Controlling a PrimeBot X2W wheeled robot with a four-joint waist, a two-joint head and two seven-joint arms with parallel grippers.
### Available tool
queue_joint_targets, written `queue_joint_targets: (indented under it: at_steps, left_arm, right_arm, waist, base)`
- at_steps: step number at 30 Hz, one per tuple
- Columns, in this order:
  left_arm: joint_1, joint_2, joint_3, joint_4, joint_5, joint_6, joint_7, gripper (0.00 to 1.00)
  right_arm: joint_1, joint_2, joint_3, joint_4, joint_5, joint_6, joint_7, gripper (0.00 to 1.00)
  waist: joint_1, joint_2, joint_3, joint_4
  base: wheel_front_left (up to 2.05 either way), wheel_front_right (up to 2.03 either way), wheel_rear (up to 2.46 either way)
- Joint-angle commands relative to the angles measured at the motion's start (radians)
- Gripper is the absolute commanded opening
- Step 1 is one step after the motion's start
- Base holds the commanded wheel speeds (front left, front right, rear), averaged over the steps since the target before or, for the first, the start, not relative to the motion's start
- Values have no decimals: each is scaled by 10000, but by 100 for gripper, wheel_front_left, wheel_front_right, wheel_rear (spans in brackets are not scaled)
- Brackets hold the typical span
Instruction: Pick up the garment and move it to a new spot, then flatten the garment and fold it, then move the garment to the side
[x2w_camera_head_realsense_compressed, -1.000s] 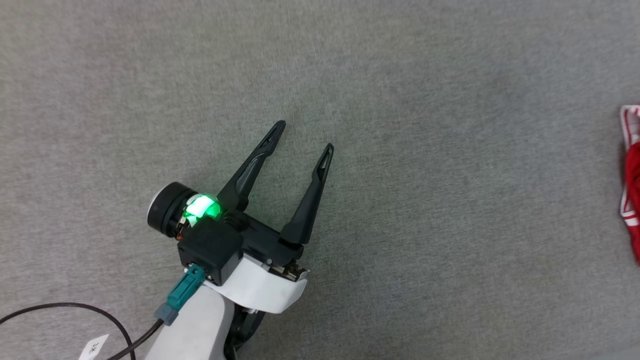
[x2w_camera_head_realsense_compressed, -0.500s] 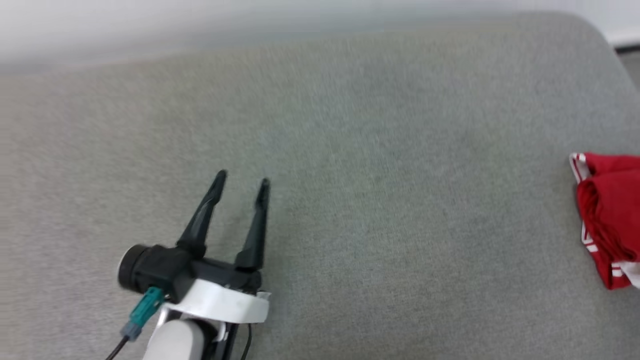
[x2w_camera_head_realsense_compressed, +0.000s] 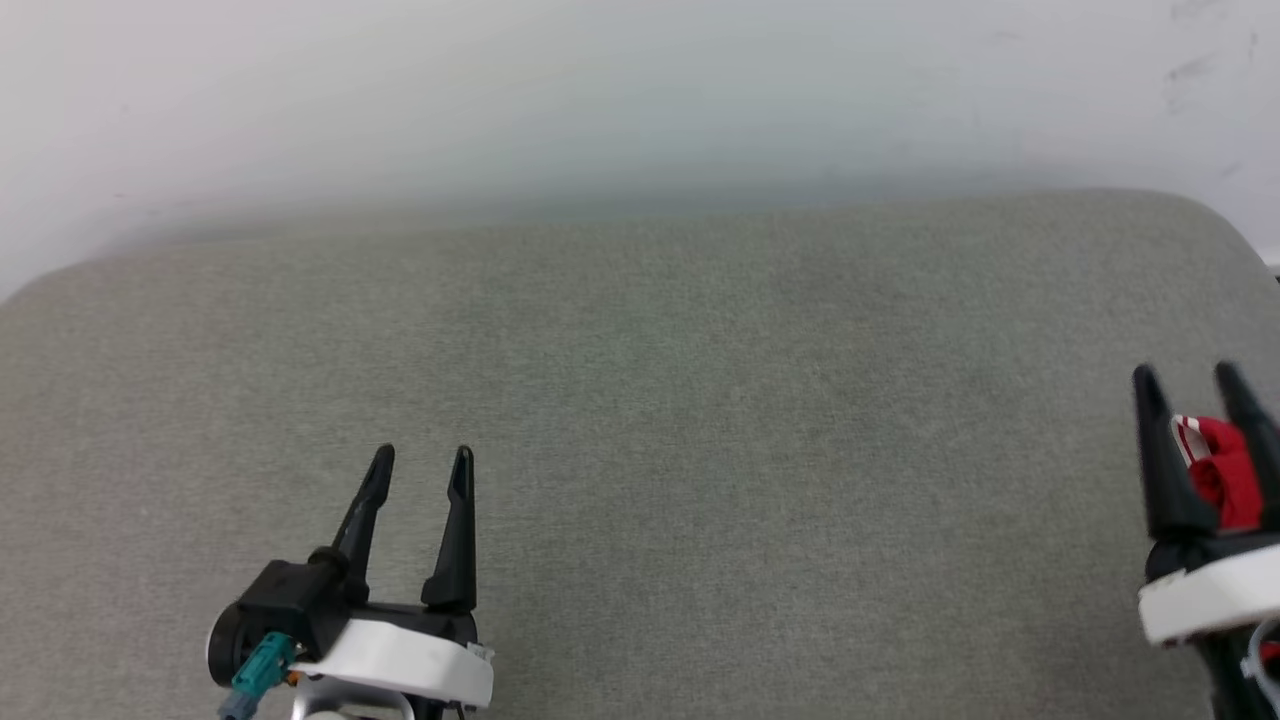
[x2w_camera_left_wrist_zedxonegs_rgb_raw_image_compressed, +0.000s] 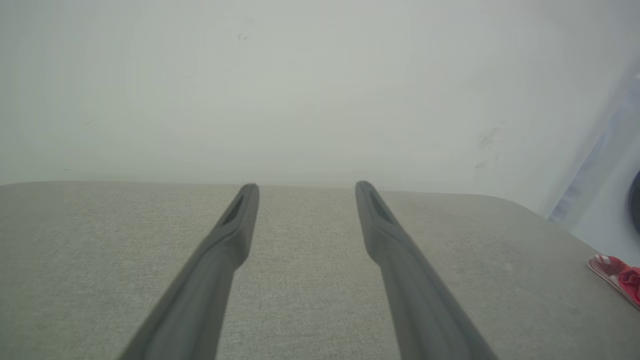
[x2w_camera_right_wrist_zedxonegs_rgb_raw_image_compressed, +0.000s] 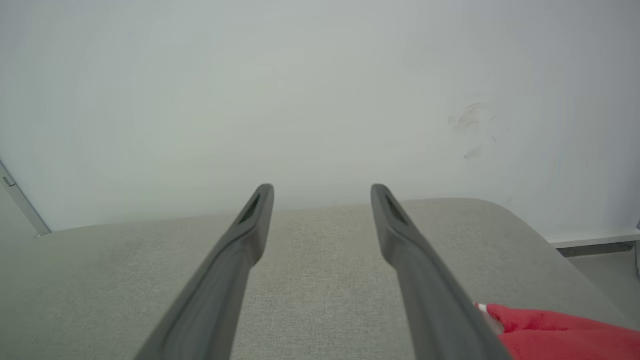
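The garment (x2w_camera_head_realsense_compressed: 1222, 470) is a bunched red heap with white striped trim, lying at the right end of the grey padded surface (x2w_camera_head_realsense_compressed: 700, 400). My right gripper (x2w_camera_head_realsense_compressed: 1185, 372) hovers at the right edge, open. In the head view the red cloth shows through the gap between its fingers. The right wrist view puts the garment (x2w_camera_right_wrist_zedxonegs_rgb_raw_image_compressed: 560, 330) low and outside the right finger, with nothing between the right gripper (x2w_camera_right_wrist_zedxonegs_rgb_raw_image_compressed: 322, 187) fingers. My left gripper (x2w_camera_head_realsense_compressed: 421, 458) stands open and empty at the lower left. In the left wrist view, the left gripper (x2w_camera_left_wrist_zedxonegs_rgb_raw_image_compressed: 306, 186) faces the wall and the garment (x2w_camera_left_wrist_zedxonegs_rgb_raw_image_compressed: 617, 275) lies far right.
A pale wall (x2w_camera_head_realsense_compressed: 600, 100) rises right behind the surface's far edge. The surface ends in a rounded corner at the far right (x2w_camera_right_wrist_zedxonegs_rgb_raw_image_compressed: 520, 215), with a baseboard and floor (x2w_camera_right_wrist_zedxonegs_rgb_raw_image_compressed: 590, 245) beyond it. A teal connector (x2w_camera_head_realsense_compressed: 258, 668) sits on the left wrist.
The head camera has tilted up, bringing the wall into view. The left gripper has swung from pointing up-right to straight ahead. The right gripper has come into view over the garment.
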Motion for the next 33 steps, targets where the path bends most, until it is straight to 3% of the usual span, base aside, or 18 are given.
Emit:
queue_joint_targets:
  at_steps: [1,13,33]
  left_arm:
    - [182,-20,20,117,24,34,-22,100]
    - [934,-60,98,666,160,523,-22,100]
    - [1069,-63,123,413,-19,785,-22,100]
  right_arm:
    - [340,193,77,-118,-53,-6,-208,100]
    - [1305,1123,983,1214,-690,-5,-1791,100]
    - [1246,1203,1258,1626,-923,-5,-2030,100]
  waist:
    - [2,0,-276,242]
    - [2,0,-629,537]
    - [2,0,-632,598]
  base:
    - [0,0,0]
    - [0,0,0]
    - [0,0,0]
